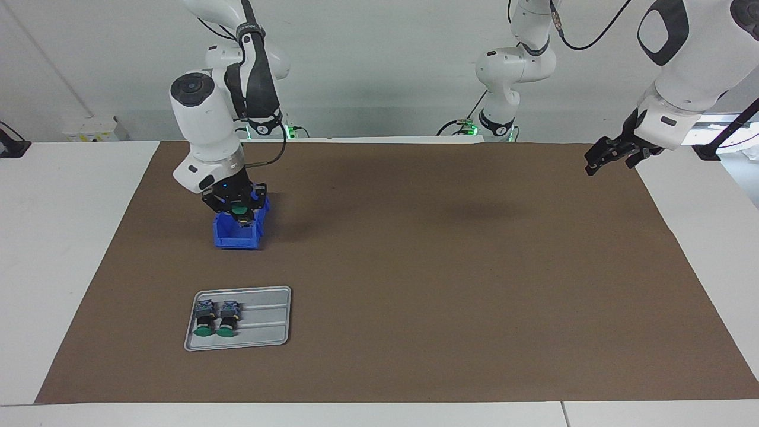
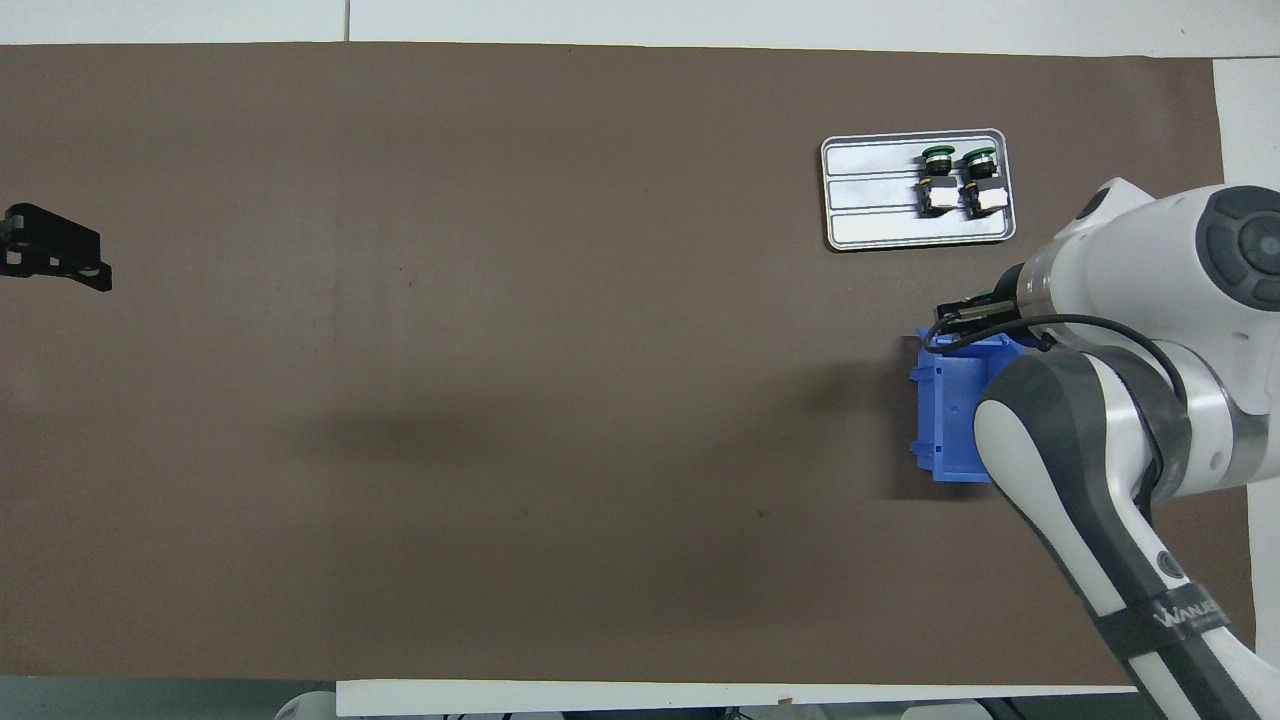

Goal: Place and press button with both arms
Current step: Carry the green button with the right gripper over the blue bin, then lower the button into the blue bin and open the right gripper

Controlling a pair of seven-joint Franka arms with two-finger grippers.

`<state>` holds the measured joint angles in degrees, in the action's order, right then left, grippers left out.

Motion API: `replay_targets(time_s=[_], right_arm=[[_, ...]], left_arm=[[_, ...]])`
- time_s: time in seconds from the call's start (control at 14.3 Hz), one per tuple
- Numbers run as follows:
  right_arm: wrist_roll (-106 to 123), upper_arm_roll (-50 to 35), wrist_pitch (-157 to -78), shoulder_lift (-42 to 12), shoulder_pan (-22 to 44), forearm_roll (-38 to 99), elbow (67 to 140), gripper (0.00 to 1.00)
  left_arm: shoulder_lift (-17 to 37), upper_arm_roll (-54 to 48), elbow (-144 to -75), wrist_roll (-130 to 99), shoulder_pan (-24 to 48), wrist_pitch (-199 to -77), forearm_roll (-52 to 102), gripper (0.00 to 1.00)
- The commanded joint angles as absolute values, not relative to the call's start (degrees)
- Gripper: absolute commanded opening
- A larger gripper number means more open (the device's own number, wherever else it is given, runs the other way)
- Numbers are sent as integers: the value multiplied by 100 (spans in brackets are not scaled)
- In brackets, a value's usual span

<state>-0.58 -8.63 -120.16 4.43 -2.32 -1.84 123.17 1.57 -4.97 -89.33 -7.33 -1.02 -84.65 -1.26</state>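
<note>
The button (image 1: 239, 209), green-capped, sits between the fingers of my right gripper (image 1: 241, 214), which is shut on it just above the blue bin (image 1: 237, 236). From overhead the right arm covers part of the bin (image 2: 945, 420), and only a sliver of the gripper (image 2: 972, 310) shows at the bin's edge. My left gripper (image 1: 600, 160) hangs open and holds nothing, over the mat's corner at the left arm's end of the table; it waits there, and overhead it (image 2: 55, 255) shows at the frame's edge.
A silver tray (image 1: 267, 317) (image 2: 870, 190) lies farther from the robots than the bin, holding two green-capped switches (image 1: 205, 320) (image 1: 227, 320) side by side. A brown mat (image 1: 415, 267) covers the table.
</note>
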Motion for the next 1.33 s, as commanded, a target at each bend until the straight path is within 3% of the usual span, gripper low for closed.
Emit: replay_targets(time_s=[0.0,0.28,0.56,0.84,1.26], right_arm=[[246,-932,-12085,668,-553,-53,12726,0],[404,-923,-12277,581,-756,-53,12955,1],[518,-923,-12989,369,-852,-53,13385,2],[676,-923,-13078,299,-949,-53,13482,3],[650,-923,-13078,193,-879,-53,13474,26]], left_arm=[[9,-483,-9079,-694,-79,-8473,-158,100],[9,-483,-9079,-677,-79,-8464,-158,100],[9,-483,-9088,-659,-79,-8455,-158,100],[9,-483,-9079,-685,-9,-8429,-158,100],[9,-492,-9079,-703,79,-8420,-158,100]])
